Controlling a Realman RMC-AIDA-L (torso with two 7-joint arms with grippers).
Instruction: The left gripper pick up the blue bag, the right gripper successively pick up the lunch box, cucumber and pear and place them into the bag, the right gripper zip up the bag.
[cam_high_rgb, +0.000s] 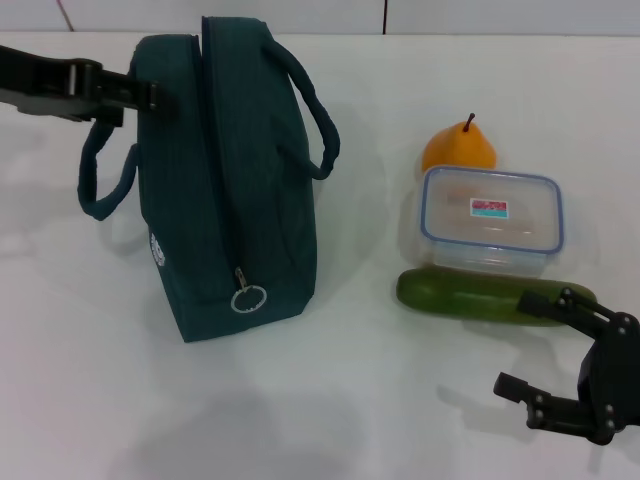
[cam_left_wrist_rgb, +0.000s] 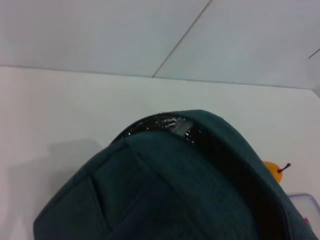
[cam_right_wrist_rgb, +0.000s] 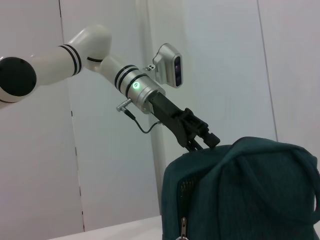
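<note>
The left gripper (cam_high_rgb: 150, 95) is open at the top back edge of the blue bag (cam_high_rgb: 235, 190), which stands upright on the white table (cam_high_rgb: 330, 400) with its zipper ring (cam_high_rgb: 248, 299) facing the robot. The right gripper (cam_high_rgb: 550, 350) hangs low with its fingers spread wide and holds nothing, just beside the near end of the cucumber (cam_high_rgb: 480, 295). The cucumber lies flat, long way running left to right, touching the lunch box (cam_high_rgb: 492, 222), and the pear (cam_high_rgb: 458, 148) sits behind the box with its stem up.

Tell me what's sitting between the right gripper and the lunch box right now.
The cucumber lies crosswise between the open right gripper and the lunch box, against the box's near side. The head view shows this.
</note>
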